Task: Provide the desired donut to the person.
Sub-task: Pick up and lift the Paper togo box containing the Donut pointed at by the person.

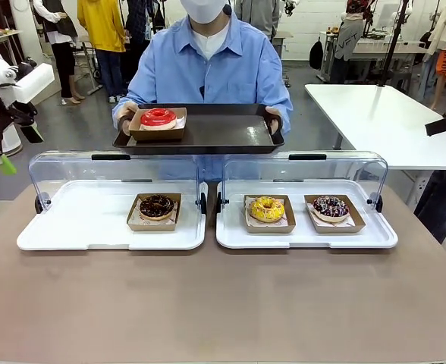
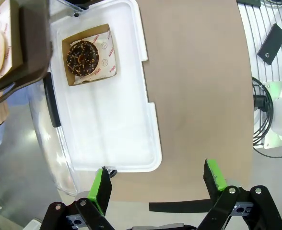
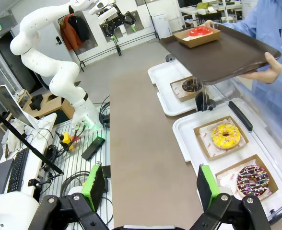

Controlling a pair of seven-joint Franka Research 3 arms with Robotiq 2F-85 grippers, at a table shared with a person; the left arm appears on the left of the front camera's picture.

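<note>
Bare brown table top [image 1: 223,303] nearest the camera, nothing resting on it.

Just beyond, two white trays side by side, clear lids tipped up at their far edges.
- Left tray [image 1: 64,231]: one chocolate donut [image 1: 156,205] in a cardboard box, toward the tray's right end.
- Right tray [image 1: 234,235]: yellow donut [image 1: 266,208] in a box at left, dark-iced sprinkled donut [image 1: 331,206] in a box at right, the boxes just beside each other.

Far side: person [image 1: 208,72] holds a dark tray [image 1: 223,133] level above the raised lids, one hand at each end. Red donut [image 1: 158,117] sits in its box at the left end of that dark tray; the remainder of the tray is bare.

Left gripper [image 2: 156,175]: fingers spread wide, nothing between them, raised off the table beyond the left tray's left end. Green pads face each other across open air.

Right gripper [image 3: 150,184]: fingers likewise spread wide, holding nothing, raised at the right end of the table, well apart from the donuts.
</note>
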